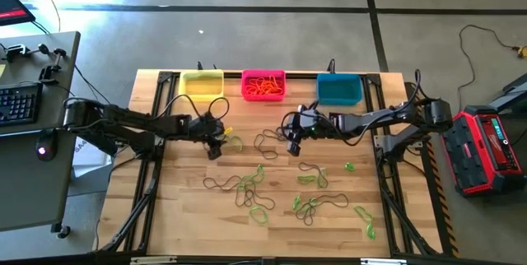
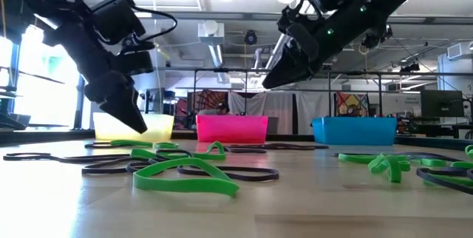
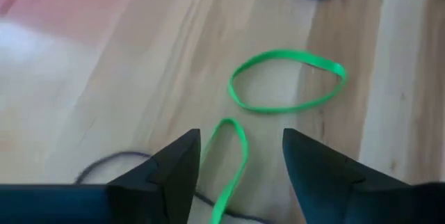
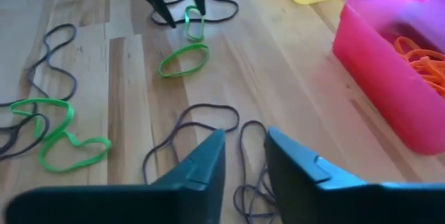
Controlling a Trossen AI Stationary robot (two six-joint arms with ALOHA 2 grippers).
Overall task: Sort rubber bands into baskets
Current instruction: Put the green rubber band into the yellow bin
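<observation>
Green and dark rubber bands (image 1: 262,189) are scattered across the tabletop (image 1: 181,216); orange ones lie in the pink basket (image 1: 263,85). The left gripper (image 3: 240,158), jaws open, straddles a green band (image 3: 233,158); closing seems next. The right gripper (image 4: 245,158), jaws slightly parted, is poised over dark bands (image 4: 201,123).

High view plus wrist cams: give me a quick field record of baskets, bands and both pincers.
baskets: yellow plastic basket, pink-magenta plastic basket, teal-blue plastic basket, in a row at the table's far edge
pink basket contents: orange rubber bands
loose bands: green rubber bands and dark rubber bands scattered on the wooden table
left pincer: open, straddling a green band
right pincer: slightly open, above dark bands, holding nothing visible
</observation>
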